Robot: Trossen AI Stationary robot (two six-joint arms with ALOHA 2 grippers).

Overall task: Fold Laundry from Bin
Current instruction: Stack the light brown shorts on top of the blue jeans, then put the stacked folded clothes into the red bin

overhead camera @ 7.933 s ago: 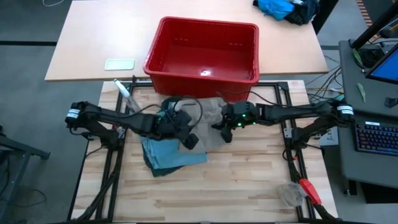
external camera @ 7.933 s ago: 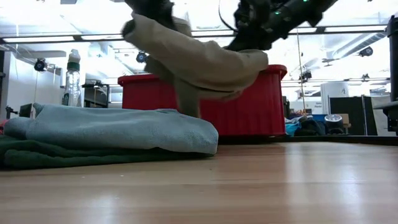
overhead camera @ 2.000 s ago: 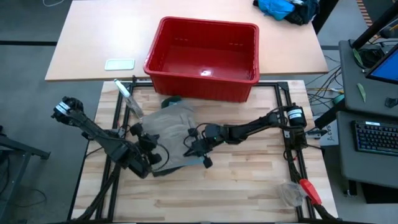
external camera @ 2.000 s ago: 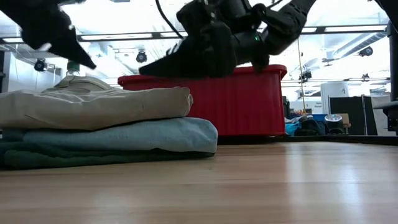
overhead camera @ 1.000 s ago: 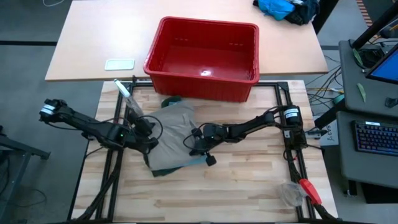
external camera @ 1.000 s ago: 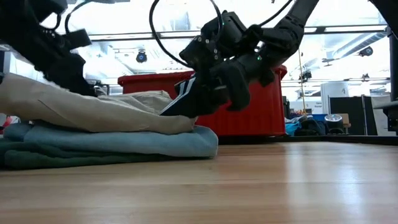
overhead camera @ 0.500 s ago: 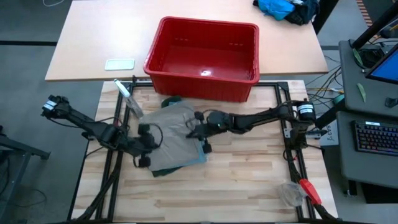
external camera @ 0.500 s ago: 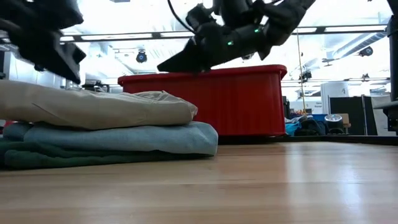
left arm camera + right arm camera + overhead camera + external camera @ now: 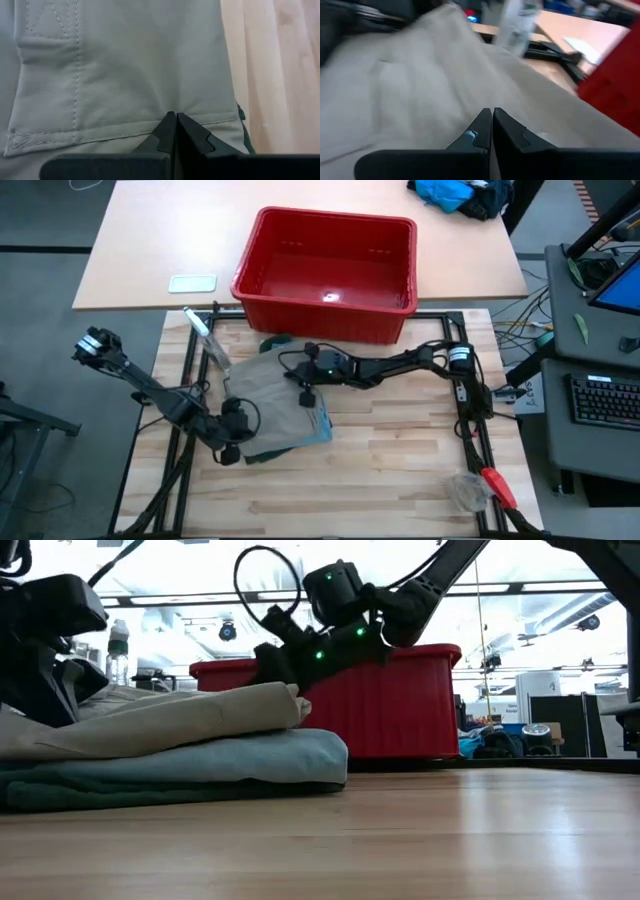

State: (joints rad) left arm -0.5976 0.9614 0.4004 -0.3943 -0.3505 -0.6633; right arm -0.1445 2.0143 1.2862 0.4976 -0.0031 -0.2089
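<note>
Three folded garments of the laundry are stacked left of the table's middle. The khaki piece (image 9: 275, 395) is on top, the light blue denim (image 9: 318, 423) under it, and the dark green shorts (image 9: 120, 795) at the bottom. The red bin (image 9: 262, 240) stands behind the stack. My left gripper (image 9: 172, 116) is shut at the stack's near-left corner (image 9: 240, 442). My right gripper (image 9: 492, 111) is shut over the stack's far-right part (image 9: 303, 390). My left gripper sets its shut fingertips on the khaki piece beside a stitched hem (image 9: 195, 122), slanting down from the table's left. The cloth lies flat on the stack and puckers slightly at the tips. My right gripper's shut fingers (image 9: 285, 675) reach nearly level from the table's right to the khaki piece's upper right edge (image 9: 292, 692). I cannot tell whether they touch it.
A clear bottle (image 9: 203, 332) stands at the far left of the table. A red-handled tool (image 9: 497, 485) and a clear plastic piece (image 9: 465, 492) lie at the near right corner. Bare wood spreads in front of and to the right of the stack (image 9: 400, 460).
My right gripper has gone from the stack's near-right side toward the far edge and left, over the khaki piece. My left gripper has slid toward the near edge along the stack's left side and tipped downward. Both stayed shut. The khaki piece now lies flatter on the denim.
</note>
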